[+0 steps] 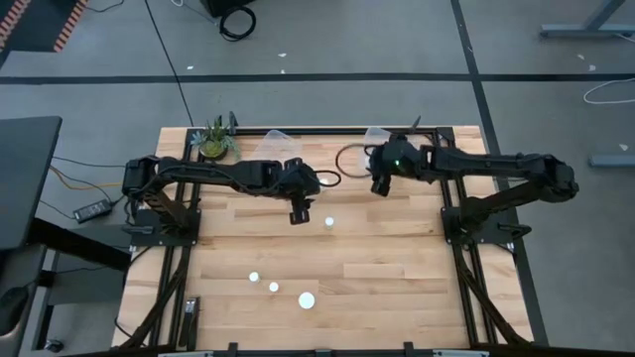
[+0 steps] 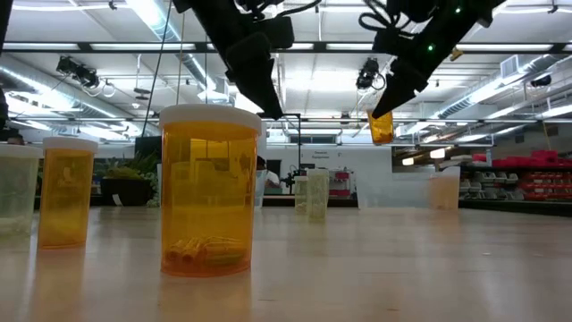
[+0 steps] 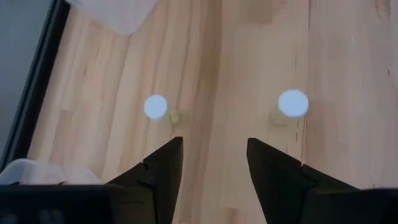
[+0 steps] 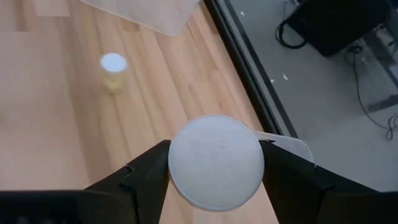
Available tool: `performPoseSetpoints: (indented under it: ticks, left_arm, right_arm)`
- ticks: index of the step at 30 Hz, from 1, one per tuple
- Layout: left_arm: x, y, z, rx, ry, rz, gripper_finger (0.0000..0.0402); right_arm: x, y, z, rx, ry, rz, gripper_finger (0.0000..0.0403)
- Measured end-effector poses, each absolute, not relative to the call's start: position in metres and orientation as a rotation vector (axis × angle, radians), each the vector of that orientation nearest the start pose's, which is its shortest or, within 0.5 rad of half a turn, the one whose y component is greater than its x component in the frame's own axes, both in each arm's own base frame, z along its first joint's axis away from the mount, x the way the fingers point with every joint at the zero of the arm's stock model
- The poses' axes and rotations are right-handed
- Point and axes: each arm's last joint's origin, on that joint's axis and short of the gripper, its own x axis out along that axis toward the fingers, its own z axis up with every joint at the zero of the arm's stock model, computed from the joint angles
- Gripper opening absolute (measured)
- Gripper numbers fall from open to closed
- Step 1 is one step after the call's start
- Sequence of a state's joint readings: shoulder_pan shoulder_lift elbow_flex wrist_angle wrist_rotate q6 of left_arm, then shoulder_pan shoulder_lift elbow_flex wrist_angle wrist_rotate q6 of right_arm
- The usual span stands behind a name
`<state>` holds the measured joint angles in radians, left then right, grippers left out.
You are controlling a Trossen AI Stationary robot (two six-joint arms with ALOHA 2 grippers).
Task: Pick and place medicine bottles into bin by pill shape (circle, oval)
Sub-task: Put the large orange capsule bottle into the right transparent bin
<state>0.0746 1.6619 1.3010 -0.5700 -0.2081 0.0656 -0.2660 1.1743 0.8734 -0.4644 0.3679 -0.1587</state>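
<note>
Bottle pinched at its white cap by right end effector, lifted off tabletop for carrying binward. Left end effector spread, empty, above loose bottles.

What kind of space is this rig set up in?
Probably a large lab or workshop hall: bare concrete floor with loose cables, an exposed ceiling with strip lights, and red shelving behind the wooden table.

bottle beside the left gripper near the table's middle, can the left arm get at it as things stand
Probably yes. The left gripper hangs open and empty above the table, with that white-capped bottle just beside it and nothing between them. The right gripper, shut on another bottle, is off to the side.
</note>
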Motion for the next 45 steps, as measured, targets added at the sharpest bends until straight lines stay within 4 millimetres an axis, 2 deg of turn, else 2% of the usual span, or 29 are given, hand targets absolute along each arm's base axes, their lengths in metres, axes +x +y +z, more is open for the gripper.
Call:
performPoseSetpoints:
  ticks: [7,18,27,34,39,45]
  left_arm:
    - [0.347,0.026,0.256,0.102,0.988,0.229,0.0185]
    - [0.347,-0.007,0.256,0.161,0.988,0.135,0.0172]
    - [0.349,-0.016,0.257,0.172,0.961,0.112,0.0170]
    - [0.347,-0.015,0.256,0.168,0.986,0.116,0.0168]
    - [0.347,-0.015,0.256,0.168,0.987,0.116,0.0165]
    - [0.346,-0.015,0.256,0.168,0.988,0.116,0.0164]
  right_arm:
    - [0.219,-0.104,0.267,-0.148,0.813,-0.584,0.0241]
    - [0.202,-0.146,0.266,-0.056,0.774,-0.630,0.0241]
    - [0.205,-0.194,0.232,0.048,0.817,-0.696,0.0241]
    - [0.201,-0.216,0.208,0.171,0.840,-0.678,0.0241]
    - [0.197,-0.227,0.202,0.234,0.799,-0.678,0.0241]
    - [0.195,-0.224,0.183,0.246,0.765,-0.684,0.0241]
